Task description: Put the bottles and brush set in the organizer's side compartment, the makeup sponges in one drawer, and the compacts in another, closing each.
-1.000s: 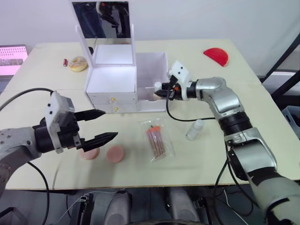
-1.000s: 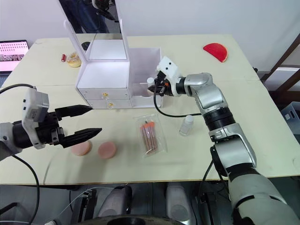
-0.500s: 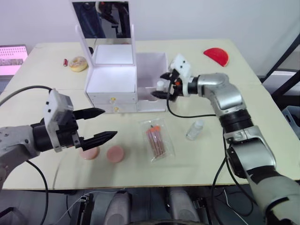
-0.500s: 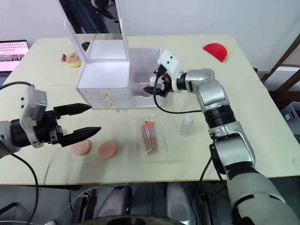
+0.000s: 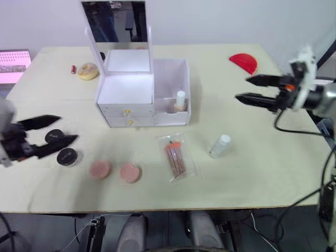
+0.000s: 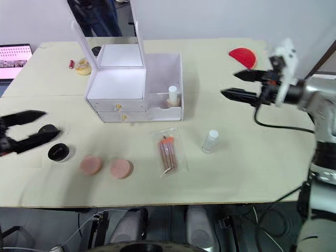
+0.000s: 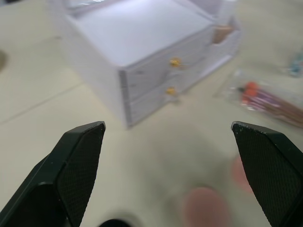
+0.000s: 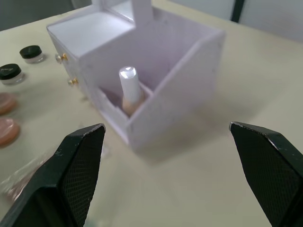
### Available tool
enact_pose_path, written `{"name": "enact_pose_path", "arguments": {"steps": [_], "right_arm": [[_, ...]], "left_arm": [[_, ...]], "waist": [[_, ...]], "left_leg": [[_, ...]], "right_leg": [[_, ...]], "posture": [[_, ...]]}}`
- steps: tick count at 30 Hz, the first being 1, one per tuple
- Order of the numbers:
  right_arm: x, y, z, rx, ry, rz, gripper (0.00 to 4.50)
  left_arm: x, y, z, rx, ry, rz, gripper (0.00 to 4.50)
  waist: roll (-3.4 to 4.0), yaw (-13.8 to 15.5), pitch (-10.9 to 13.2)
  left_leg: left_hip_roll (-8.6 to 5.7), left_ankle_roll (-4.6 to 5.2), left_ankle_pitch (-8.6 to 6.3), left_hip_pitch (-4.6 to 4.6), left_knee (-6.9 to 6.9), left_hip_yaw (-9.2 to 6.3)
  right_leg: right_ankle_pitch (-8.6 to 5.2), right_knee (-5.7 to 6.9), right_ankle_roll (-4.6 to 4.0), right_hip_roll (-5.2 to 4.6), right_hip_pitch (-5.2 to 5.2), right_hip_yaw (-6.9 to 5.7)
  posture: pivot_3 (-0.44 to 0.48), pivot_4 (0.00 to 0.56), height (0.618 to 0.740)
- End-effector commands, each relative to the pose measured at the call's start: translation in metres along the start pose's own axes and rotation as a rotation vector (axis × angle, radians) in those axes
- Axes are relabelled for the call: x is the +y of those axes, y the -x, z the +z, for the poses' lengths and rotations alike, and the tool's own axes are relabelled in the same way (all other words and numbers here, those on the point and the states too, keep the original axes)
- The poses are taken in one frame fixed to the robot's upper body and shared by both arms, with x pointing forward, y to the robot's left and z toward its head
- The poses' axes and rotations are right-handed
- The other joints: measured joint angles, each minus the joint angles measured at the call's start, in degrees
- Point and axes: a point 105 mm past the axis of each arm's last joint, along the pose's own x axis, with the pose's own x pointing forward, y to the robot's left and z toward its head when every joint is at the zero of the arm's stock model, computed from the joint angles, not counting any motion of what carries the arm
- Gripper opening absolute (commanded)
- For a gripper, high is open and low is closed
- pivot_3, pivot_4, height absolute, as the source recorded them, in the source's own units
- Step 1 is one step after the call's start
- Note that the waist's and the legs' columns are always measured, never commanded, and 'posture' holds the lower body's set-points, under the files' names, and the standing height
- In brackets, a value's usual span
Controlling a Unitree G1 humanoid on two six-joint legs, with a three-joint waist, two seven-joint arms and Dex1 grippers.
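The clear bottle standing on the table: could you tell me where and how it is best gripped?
Probably across the clear bottle at mid-body, coming from above with the open right gripper. It stands upright with bare table around it.

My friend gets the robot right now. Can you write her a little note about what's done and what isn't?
Left tool: open, holding nothing, near the two black compacts.
Right tool: open, holding nothing, above the table right of the organizer.
Done: one bottle stands upright in the side compartment.
Left: clear bottle and brush set are on the table in front of the organizer; both go in the side compartment. The two pink sponges go in one drawer, compacts in another. Both drawers are shut.
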Motion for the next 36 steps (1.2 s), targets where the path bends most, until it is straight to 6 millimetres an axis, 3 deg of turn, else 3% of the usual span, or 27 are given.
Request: {"name": "enact_pose_path", "arguments": {"steps": [1,4,9,15,21,25,28,33,36], "right_arm": [[-0.009,0.034,-0.007,-0.021,0.05,-0.094,4.45],[-0.041,0.074,-0.052,0.09,0.007,-0.358,4.45],[-0.051,0.11,-0.08,0.059,-0.078,-0.512,4.45],[-0.048,0.125,-0.107,0.086,-0.088,-0.537,4.45],[-0.048,0.117,-0.1,0.069,-0.064,-0.521,4.45],[-0.039,0.096,-0.088,0.058,-0.045,-0.461,4.45],[-0.024,0.077,-0.074,0.045,-0.029,-0.377,4.45],[0.012,0.036,-0.051,0.056,0.002,-0.134,4.45],[0.036,0.018,-0.044,0.09,0.02,0.008,4.45]], "left_arm": [[0.031,0.031,-0.009,0.023,-0.015,0.145,4.5],[0.071,0.069,-0.043,0.069,0.054,0.366,4.5],[0.124,0.111,-0.076,0.08,0.073,0.738,4.5],[0.128,0.115,-0.095,0.094,0.089,0.741,4.5],[0.123,0.101,-0.09,0.077,0.056,0.657,4.5],[0.099,0.069,-0.07,0.007,0.022,0.46,4.5],[0.066,0.039,-0.054,-0.036,0.045,0.263,4.5],[-0.031,-0.019,-0.045,0.019,0.009,-0.164,4.5],[-0.068,-0.034,-0.027,-0.004,-0.012,-0.312,4.5]], "waist": [[-0.01,-0.2,0.0],[-0.05,-0.1,0.0],[-0.09,-0.2,0.0],[-0.17,-0.3,-0.1],[-0.16,-0.3,-0.1],[-0.16,-0.4,-0.1],[-0.16,-0.3,-0.1],[-0.15,0.2,-0.1],[-0.18,0.5,0.0]], "left_leg": [[0.01,0.0,0.0,0.01,-0.01,0.0],[0.01,0.0,0.0,0.01,0.0,0.01],[0.01,0.0,0.0,-0.01,0.03,0.09],[0.03,-0.01,-0.01,0.01,0.04,0.08],[0.03,-0.01,0.0,0.1,0.02,0.07],[0.03,-0.01,0.0,0.08,0.06,0.07],[0.04,-0.02,0.0,0.07,0.08,0.07],[0.04,-0.02,0.0,0.06,0.08,0.08],[0.04,-0.02,0.0,0.03,0.13,0.06]], "right_leg": [[0.0,0.0,0.0,0.0,0.0,0.0],[0.0,-0.01,0.0,0.0,0.03,0.0],[-0.06,-0.07,0.1,0.0,0.02,0.03],[-0.05,-0.06,0.12,0.0,0.07,0.03],[-0.04,0.09,0.13,0.0,0.07,0.02],[-0.03,0.1,0.13,0.0,0.07,0.04],[-0.03,0.12,0.14,0.0,0.08,0.05],[0.06,0.08,0.02,0.0,0.1,0.11],[0.1,0.08,-0.05,0.01,0.1,0.1]], "posture": [[0.0,0.15,0.739],[0.0,0.15,0.739],[0.0,0.15,0.739],[0.0,0.15,0.739],[0.0,0.15,0.739],[0.0,0.15,0.739],[0.0,0.15,0.739],[0.0,0.15,0.739],[0.0,0.15,0.739]]}}
